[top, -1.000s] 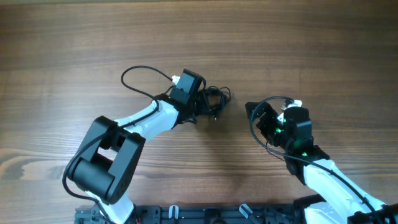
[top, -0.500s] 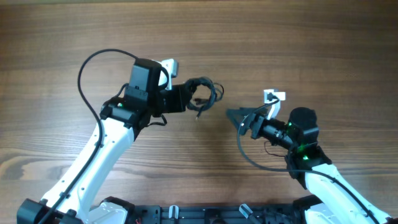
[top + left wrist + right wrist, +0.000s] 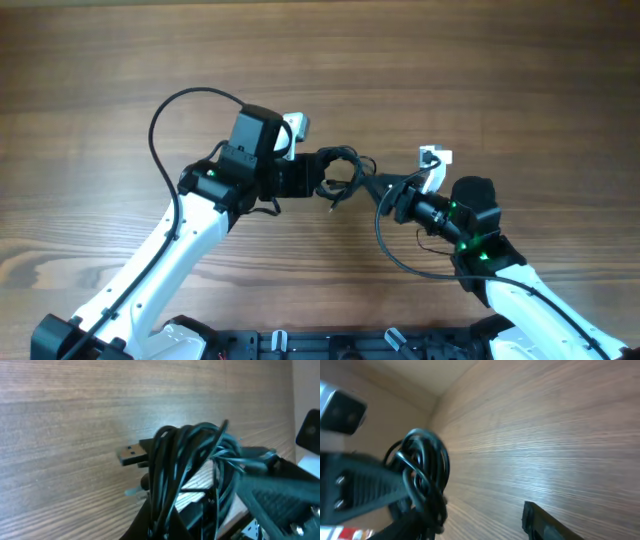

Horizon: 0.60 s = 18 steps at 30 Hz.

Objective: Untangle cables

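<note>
The cables [image 3: 343, 170] are a tangled dark bundle held above the table's middle. My left gripper [image 3: 316, 176] is shut on the bundle's left side. In the left wrist view the coils [image 3: 192, 460] rise from between my fingers [image 3: 167, 526], and a USB plug [image 3: 131, 453] sticks out to the left. My right gripper [image 3: 379, 189] reaches the bundle from the right. In the right wrist view its jaws stand apart. The bundle [image 3: 426, 467] sits by the left finger, and the right finger [image 3: 545, 521] is well clear of it.
Each arm's own thick black cable loops over the wooden table [image 3: 500, 80], one behind the left arm [image 3: 165, 115] and one under the right wrist [image 3: 395, 258]. The arms' bases stand at the near edge.
The left gripper lifted the bundle higher. The right gripper moved left to the bundle, and its jaws have narrowed.
</note>
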Each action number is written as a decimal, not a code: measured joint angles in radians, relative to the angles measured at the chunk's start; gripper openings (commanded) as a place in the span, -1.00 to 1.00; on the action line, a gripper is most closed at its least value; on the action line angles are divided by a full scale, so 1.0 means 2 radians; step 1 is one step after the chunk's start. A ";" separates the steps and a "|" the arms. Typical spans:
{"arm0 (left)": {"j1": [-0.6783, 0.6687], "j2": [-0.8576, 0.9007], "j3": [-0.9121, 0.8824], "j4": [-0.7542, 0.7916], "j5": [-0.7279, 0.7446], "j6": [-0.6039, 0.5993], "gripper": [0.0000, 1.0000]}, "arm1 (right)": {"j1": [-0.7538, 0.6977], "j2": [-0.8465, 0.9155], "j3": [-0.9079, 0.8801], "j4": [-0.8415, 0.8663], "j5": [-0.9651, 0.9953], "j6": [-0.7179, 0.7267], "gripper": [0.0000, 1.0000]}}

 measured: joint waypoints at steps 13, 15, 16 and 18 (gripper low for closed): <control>-0.043 0.000 0.000 0.024 0.010 0.000 -0.92 | 0.001 0.000 0.000 -0.010 0.064 0.035 0.12; -0.044 0.001 -0.001 0.059 0.035 0.000 -0.92 | 0.000 0.001 0.001 -0.026 0.081 0.036 0.12; -0.046 0.001 -0.001 0.076 0.052 0.000 -0.92 | 0.000 0.001 0.001 -0.047 0.098 0.041 0.12; -0.051 0.003 -0.001 0.095 0.082 0.000 -0.92 | -0.001 0.006 0.004 -0.083 0.128 0.060 0.11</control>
